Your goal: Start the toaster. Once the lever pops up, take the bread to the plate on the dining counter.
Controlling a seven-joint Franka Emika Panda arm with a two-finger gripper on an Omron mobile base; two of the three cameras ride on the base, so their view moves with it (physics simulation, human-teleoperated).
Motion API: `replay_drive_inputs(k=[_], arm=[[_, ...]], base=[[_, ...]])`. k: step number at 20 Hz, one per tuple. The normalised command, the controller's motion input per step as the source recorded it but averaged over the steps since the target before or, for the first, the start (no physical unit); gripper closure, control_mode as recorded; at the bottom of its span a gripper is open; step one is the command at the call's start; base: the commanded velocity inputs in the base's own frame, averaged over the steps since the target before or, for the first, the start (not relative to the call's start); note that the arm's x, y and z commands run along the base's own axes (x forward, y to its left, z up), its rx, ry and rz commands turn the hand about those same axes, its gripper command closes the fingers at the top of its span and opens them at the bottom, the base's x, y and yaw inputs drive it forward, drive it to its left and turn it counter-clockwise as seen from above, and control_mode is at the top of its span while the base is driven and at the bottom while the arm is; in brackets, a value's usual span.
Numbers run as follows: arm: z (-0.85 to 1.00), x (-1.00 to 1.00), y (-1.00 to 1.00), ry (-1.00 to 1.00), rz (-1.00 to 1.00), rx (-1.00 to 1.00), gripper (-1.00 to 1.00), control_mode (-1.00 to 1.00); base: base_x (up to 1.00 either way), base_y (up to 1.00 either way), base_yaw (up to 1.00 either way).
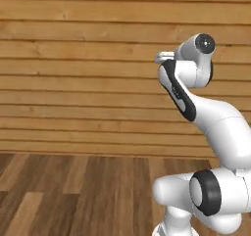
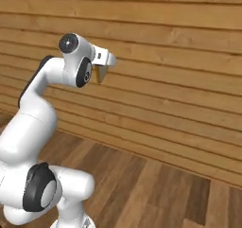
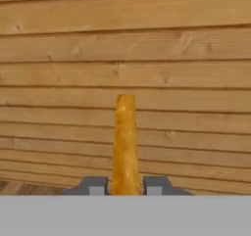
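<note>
My gripper (image 3: 125, 187) is shut on the bread (image 3: 125, 142). In the hand view the slice stands edge-on between the two dark fingertips (image 3: 93, 186), and its orange-brown crust rises up the middle. In the right base view the gripper (image 2: 101, 67) is held high at the end of the raised arm, with the bread (image 2: 99, 76) hanging under the hand, in the air in front of a plank wall. The toaster, its lever, the plate and the dining counter are out of view.
A wall of horizontal wooden planks (image 1: 73, 83) stands straight ahead of the hand. A brown wood-plank floor (image 1: 73, 191) lies below it. My white arm (image 1: 215, 127) rises at the right of the left base view.
</note>
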Motion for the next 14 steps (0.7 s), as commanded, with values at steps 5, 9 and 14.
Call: replay_drive_inputs(k=[5,9,14], arm=[[0.0,0.0,0.0,0.0,0.0,0.0,1.0,1.0],[0.0,0.0,0.0,0.0,0.0,0.0,1.0,1.0],[0.0,0.0,0.0,0.0,0.0,0.0,1.0,1.0]], base=[[0.31,0.0,0.82],[0.0,0.0,0.93],[0.07,-0.33,0.72]])
